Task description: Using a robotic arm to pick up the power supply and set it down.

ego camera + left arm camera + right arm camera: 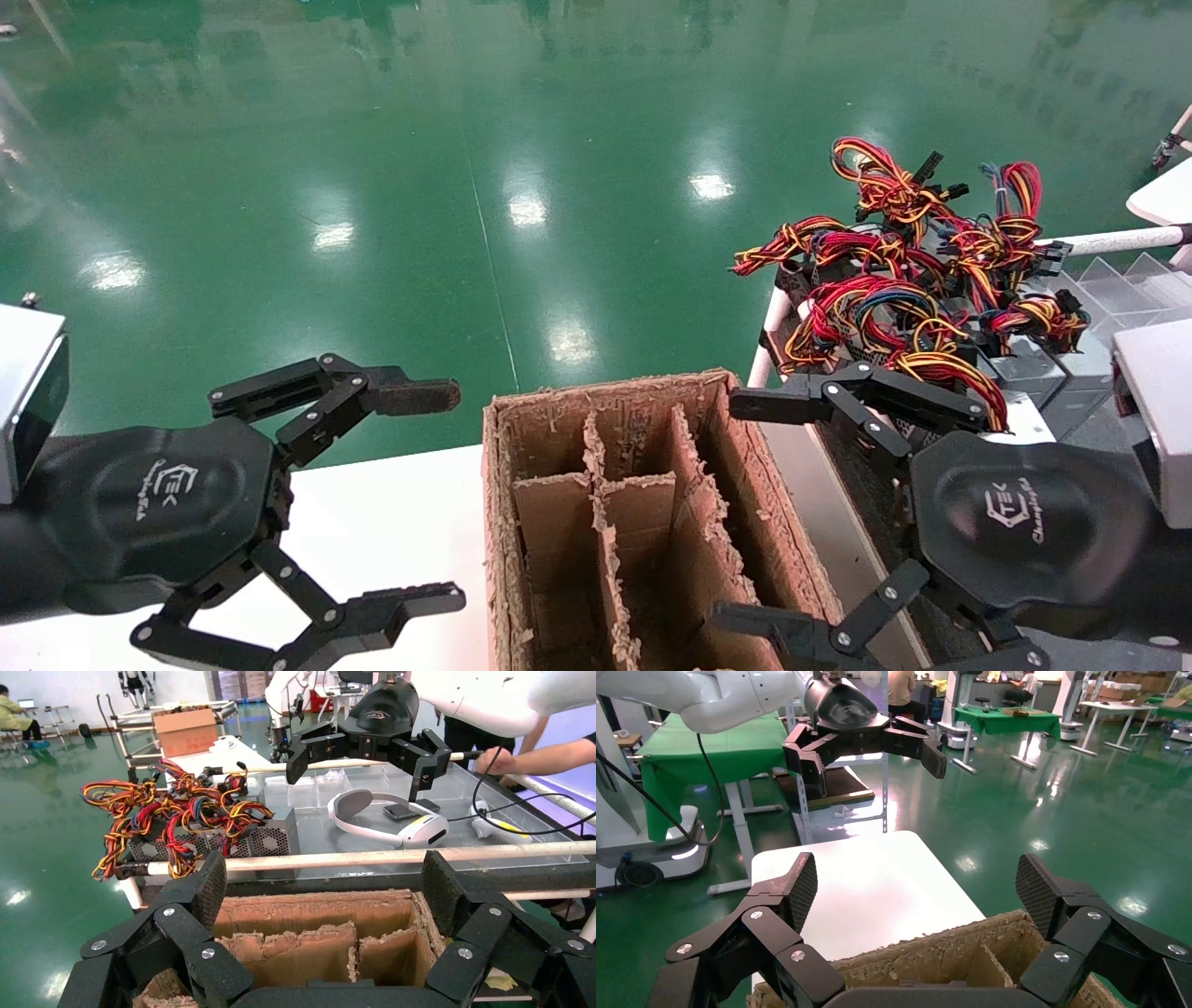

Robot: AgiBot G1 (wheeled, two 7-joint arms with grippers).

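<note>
While both tools gape, power supplies [894, 345] lie untouched.

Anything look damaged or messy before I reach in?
Yes: the cardboard box between both open grippers has ragged, shredded rims and dividers. The power supplies' wires lie in one tangled heap.

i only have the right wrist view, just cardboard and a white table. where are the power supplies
Observer: Clustered on the rack to the robot's right, past the cardboard box. The power supplies lie under tangled wires.
Operator: is either end effector holding one
Observer: No. The left end effector and right end effector are both open and empty.
Operator: anything else on that rack
Observer: White headphones lie beside the supplies.
</note>
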